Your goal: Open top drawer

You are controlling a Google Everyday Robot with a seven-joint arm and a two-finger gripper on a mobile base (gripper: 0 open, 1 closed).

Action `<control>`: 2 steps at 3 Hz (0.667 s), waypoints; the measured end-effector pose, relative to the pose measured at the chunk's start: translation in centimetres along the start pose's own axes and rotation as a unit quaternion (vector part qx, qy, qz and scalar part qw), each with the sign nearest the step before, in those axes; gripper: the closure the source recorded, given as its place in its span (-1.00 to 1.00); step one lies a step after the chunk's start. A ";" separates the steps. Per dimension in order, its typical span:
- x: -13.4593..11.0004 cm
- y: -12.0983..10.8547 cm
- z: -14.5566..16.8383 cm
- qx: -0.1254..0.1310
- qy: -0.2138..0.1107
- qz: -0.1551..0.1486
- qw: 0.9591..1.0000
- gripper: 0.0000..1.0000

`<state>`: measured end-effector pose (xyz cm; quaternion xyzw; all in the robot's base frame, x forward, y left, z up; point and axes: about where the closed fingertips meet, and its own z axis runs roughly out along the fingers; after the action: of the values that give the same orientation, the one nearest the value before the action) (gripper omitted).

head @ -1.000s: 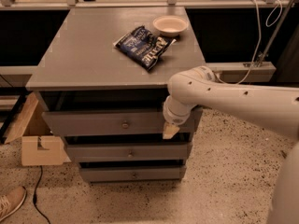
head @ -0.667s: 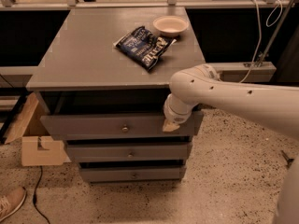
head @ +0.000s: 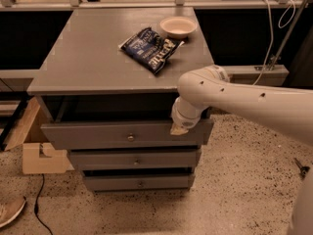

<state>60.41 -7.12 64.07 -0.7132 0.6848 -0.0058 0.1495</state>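
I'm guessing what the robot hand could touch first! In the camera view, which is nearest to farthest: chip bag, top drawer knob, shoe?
The gripper is at the top drawer, on its right front edge.
1. Knob: beside it, on the drawer front.
2. Chip bag: up on the cabinet top.
3. Shoe: down on the floor, bottom-left corner.

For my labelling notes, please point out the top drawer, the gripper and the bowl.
top drawer (head: 93, 133): camera view, front panel, left half.
gripper (head: 179, 128): camera view, tip at the drawer's upper right edge.
bowl (head: 178, 27): camera view, its inside.
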 end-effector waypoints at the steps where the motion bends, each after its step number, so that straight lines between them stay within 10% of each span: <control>1: 0.0 0.0 0.0 0.000 0.000 0.000 1.000 0.23; 2: 0.0 0.0 0.0 0.000 0.000 0.000 1.000 -0.24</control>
<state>60.41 -7.12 64.07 -0.7132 0.6848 -0.0058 0.1495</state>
